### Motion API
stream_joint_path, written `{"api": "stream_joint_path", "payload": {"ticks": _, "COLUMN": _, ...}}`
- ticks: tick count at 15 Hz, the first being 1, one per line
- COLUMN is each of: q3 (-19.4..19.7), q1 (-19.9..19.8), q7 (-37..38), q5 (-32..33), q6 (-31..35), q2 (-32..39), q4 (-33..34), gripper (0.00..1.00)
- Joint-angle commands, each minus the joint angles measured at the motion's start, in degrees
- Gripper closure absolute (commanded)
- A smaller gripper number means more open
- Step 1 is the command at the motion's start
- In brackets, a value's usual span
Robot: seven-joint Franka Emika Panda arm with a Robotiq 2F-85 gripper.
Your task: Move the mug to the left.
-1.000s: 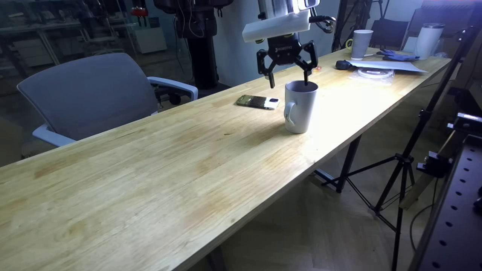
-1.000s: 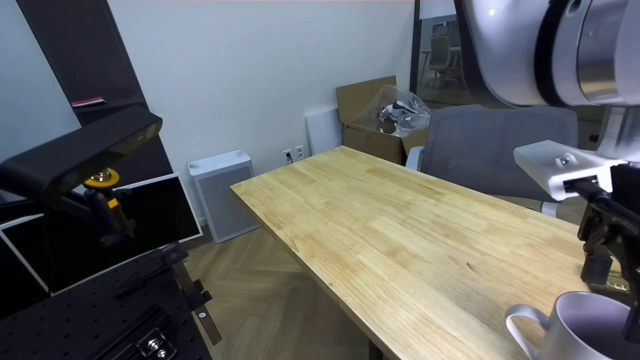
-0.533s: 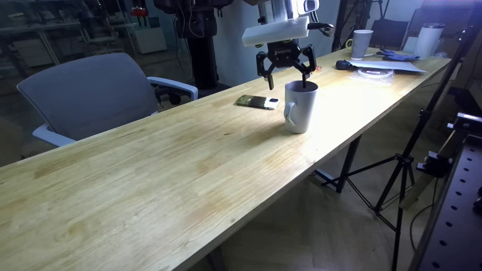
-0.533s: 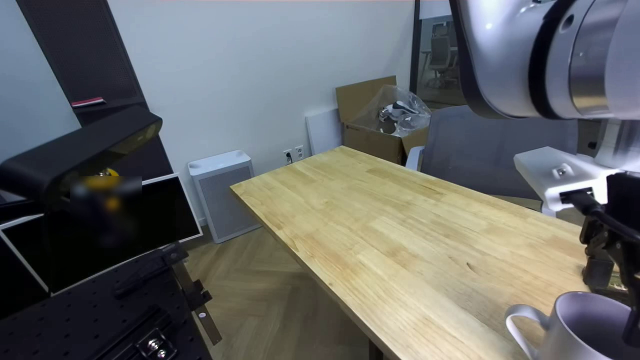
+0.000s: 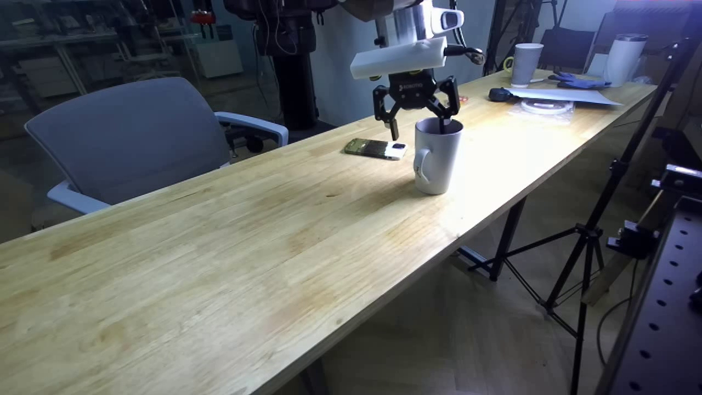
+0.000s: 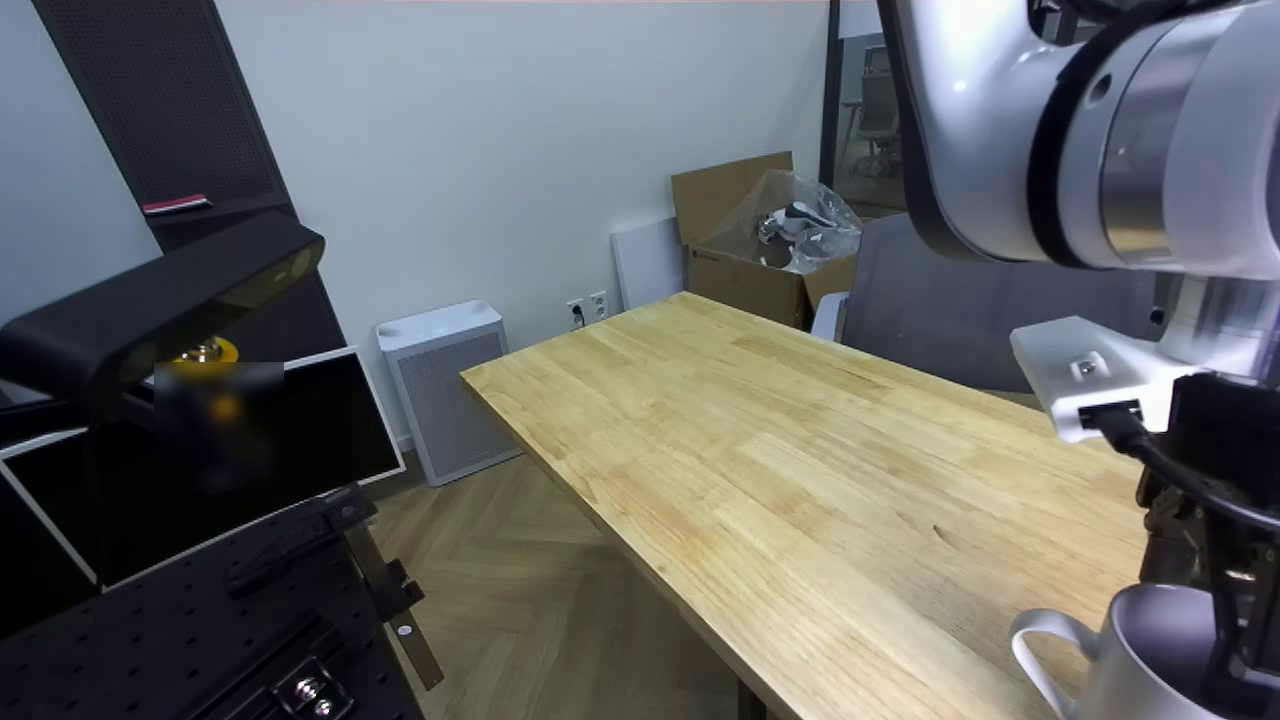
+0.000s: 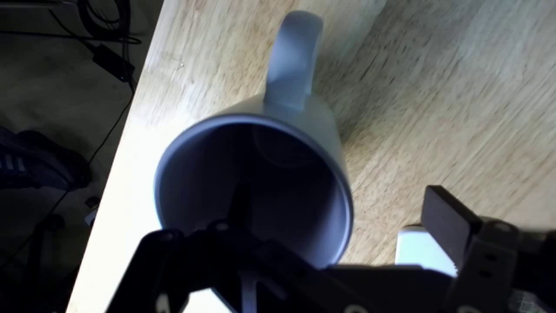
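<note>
Two black fingers [image 7: 448, 221] of a black Robotiq gripper [image 5: 418, 133] stand spread, one inside, one outside the tall grey-white cylindrical mug [image 5: 440, 164], upright on the pale wooden table [image 5: 263, 241]. Best lower slightly, then squeeze gently, clear of the flat green-black-and-white phone [image 5: 375, 148].

In exterior view I see mug [image 5: 440, 162] on table [image 5: 219, 285], phone [image 5: 375, 148] left of it, chair [image 5: 134, 145] behind table. My gripper [image 5: 418, 133] straddles mug wall: one finger inside, other outside near phone. Cup [image 5: 527, 66] and tumbler [image 5: 624, 63] farther back, right.
</note>
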State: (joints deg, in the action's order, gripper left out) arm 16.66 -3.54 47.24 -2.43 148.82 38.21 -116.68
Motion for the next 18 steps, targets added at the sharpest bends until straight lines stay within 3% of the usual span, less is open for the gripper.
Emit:
{"api": "stream_joint_path", "payload": {"ticks": 1, "q3": 1.0, "q1": 1.4, "q7": 1.5, "q5": -0.9, "q6": 0.7, "q2": 0.9, "q4": 0.0, "gripper": 0.25}}
{"api": "stream_joint_path", "payload": {"ticks": 3, "q3": 1.2, "q1": 1.8, "q7": 1.5, "q5": -0.8, "q6": 1.2, "q2": 1.3, "q4": -0.2, "gripper": 0.31}}
{"api": "stream_joint_path", "payload": {"ticks": 12, "q3": 3.4, "q1": 3.7, "q7": 2.8, "q5": -0.1, "q6": 1.3, "q2": 3.1, "q4": 0.4, "gripper": 0.95}}
{"api": "stream_joint_path", "payload": {"ticks": 14, "q3": 3.9, "q1": 4.3, "q7": 3.6, "q5": -0.1, "q6": 1.1, "q2": 3.0, "q4": 0.6, "gripper": 1.00}}
{"api": "stream_joint_path", "payload": {"ticks": 18, "q3": 4.6, "q1": 5.2, "q7": 5.2, "q5": -0.1, "q6": 1.5, "q2": 2.4, "q4": 0.6, "gripper": 0.98}}
